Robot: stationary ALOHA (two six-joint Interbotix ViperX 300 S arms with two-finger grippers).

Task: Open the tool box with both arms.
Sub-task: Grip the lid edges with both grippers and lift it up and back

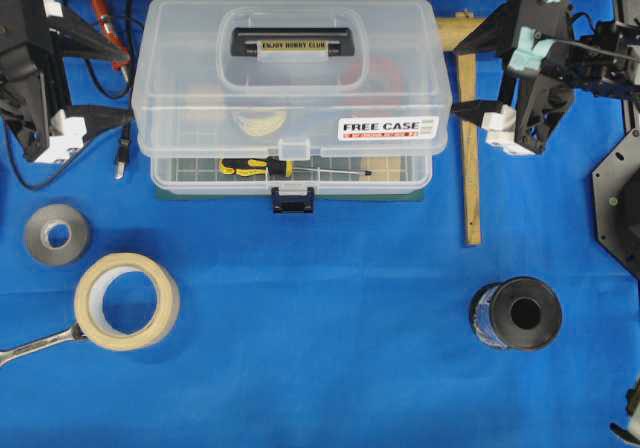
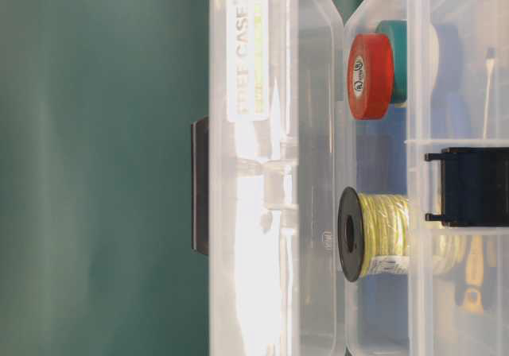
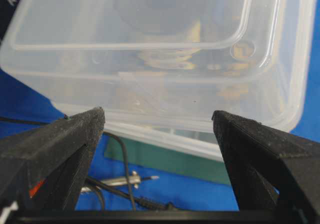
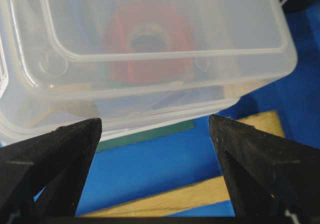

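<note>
The tool box (image 1: 290, 88) is a clear plastic case on a green base at the table's back centre. Its lid is partly raised and the dark blue front latch (image 1: 293, 200) hangs over the front edge. The black handle (image 1: 292, 44) lies flat in the lid's recess. My left gripper (image 1: 125, 86) stands open just off the box's left end, its fingers apart from the wall. My right gripper (image 1: 455, 78) stands open at the right end, tips close to the box. Both wrist views show the tool box (image 3: 150, 44) (image 4: 150, 34) ahead of wide jaws with nothing between them.
A wooden square (image 1: 469, 148) lies right of the box under my right gripper. Cables and a red-handled tool (image 1: 105, 18) lie at the left end. In front are a grey tape roll (image 1: 56, 234), a masking tape roll (image 1: 127, 301), a wrench (image 1: 40, 345) and a black spool (image 1: 516, 314).
</note>
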